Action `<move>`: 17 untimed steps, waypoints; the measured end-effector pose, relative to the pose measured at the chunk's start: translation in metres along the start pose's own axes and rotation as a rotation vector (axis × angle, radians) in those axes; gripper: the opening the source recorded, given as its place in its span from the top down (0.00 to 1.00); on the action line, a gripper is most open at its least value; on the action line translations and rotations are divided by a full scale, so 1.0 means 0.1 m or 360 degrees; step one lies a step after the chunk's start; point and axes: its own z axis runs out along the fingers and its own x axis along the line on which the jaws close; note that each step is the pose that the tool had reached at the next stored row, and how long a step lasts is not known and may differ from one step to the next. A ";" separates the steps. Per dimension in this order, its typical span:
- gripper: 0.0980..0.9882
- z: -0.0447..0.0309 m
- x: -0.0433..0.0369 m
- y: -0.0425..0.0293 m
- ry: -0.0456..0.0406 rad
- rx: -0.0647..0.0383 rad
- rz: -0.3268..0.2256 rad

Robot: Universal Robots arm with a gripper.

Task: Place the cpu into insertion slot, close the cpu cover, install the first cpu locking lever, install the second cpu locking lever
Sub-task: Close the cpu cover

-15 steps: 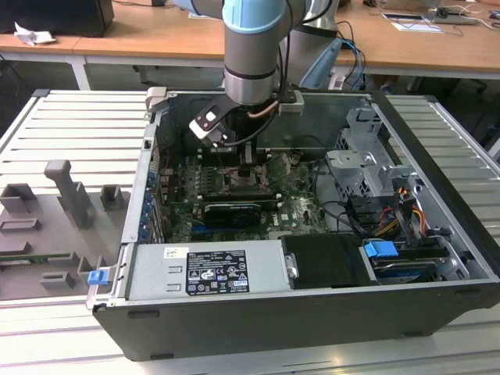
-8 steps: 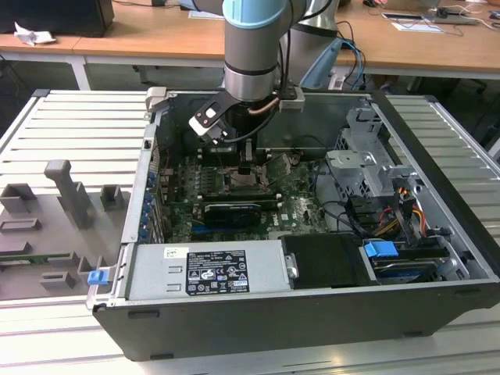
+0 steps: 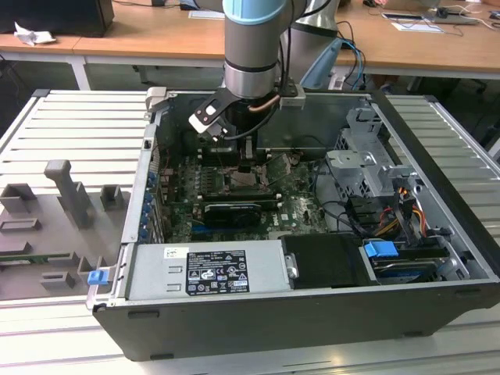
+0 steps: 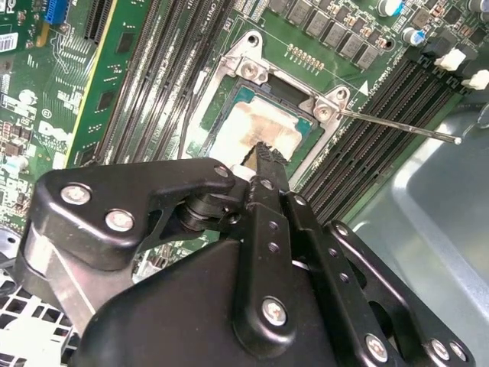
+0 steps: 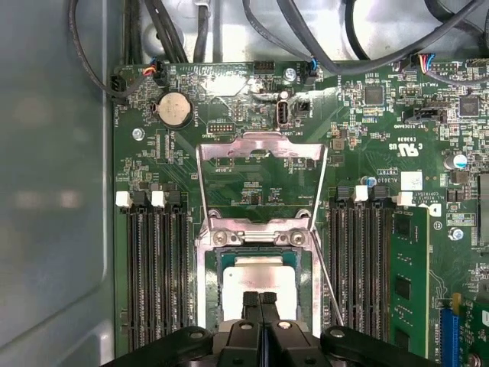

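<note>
Gripper (image 5: 260, 304) fingers pinched together, nothing between them that I can see. Tips sit just over the cpu (image 5: 258, 274); I can't tell if they touch it. The chip lies flat in its socket, upper middle of the exterior frame under the arm. The cpu cover (image 5: 261, 141) stands flipped open. One locking lever (image 4: 397, 126) juts free. Judgement: light, rigid, fragile underside, smeared top likely slippery, so I'd take it by opposite edges.
</note>
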 end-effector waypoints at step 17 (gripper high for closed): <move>0.99 -0.398 0.011 0.008 0.0002 0.0000 0.0001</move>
